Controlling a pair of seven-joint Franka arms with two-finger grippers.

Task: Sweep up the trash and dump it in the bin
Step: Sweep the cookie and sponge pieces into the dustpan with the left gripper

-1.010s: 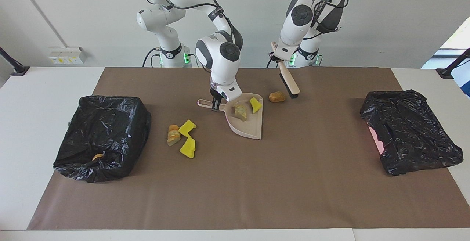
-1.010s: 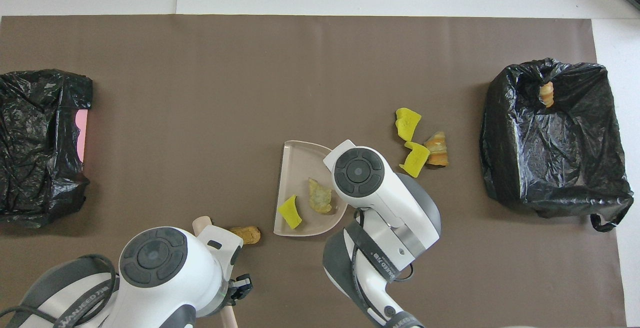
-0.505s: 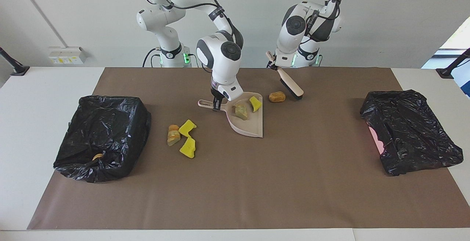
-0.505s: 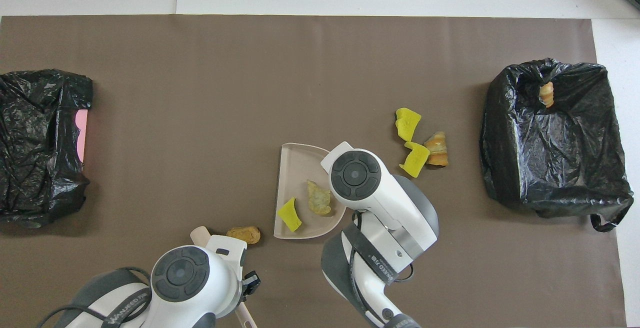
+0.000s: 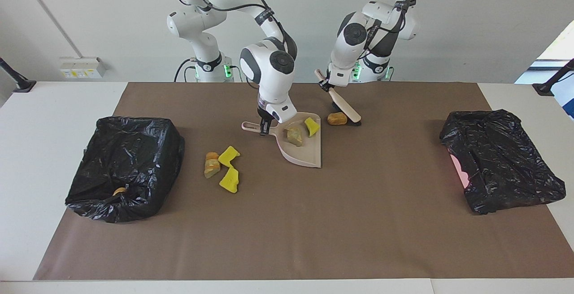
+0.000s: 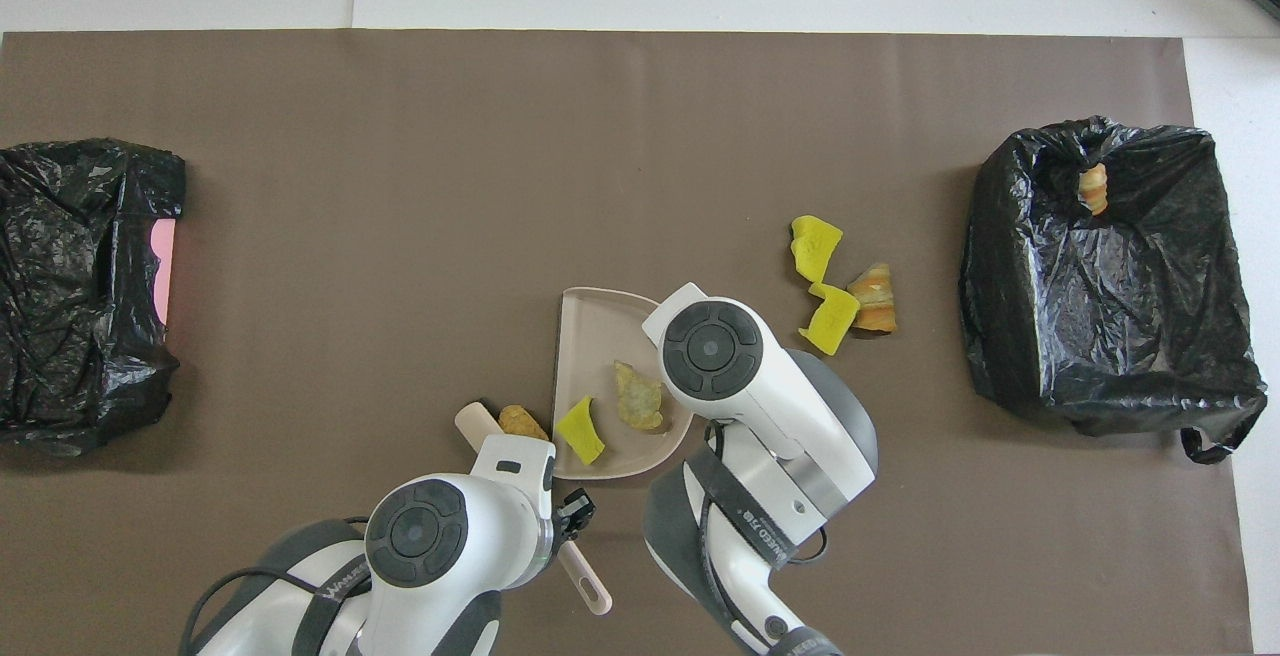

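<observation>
The left gripper [image 5: 328, 88] has its jaws clamped on the handle of a beige brush [image 5: 344, 107], which slants down from it so that the brush head rests on the counter [image 5: 287, 231] touching a brown bread-like lump [image 5: 336, 118]; that lump lies just off the dustpan's open lip, at about three o'clock from the pan in the facing view. The right gripper [image 5: 264, 126] stands low with its jaws closed on the handle of the beige dustpan [image 5: 305, 156], which sits flat on the brown mat [image 5: 287, 222] in the middle of the counter. Two scraps of trash lie inside the pan, side by side at the end nearer the robots: a pale greenish-beige chunk [image 5: 294, 135] and a yellow sponge piece [image 5: 312, 126]. Out at about nine o'clock from the pan in the facing view, toward the right arm's end, three more scraps sit in a tight cluster on the mat: a yellow sponge wedge [image 5: 228, 156], a second yellow wedge [image 5: 229, 180] farther from the robots, and an orange-brown bread lump [image 5: 211, 164] touching the first. Further out in the same direction stands an open bin lined with a black bag [image 5: 125, 166], with one small brown scrap [image 5: 119, 191] in it. At the left arm's end of the counter lies another black bag [image 5: 502, 159], crumpled over something pink.
</observation>
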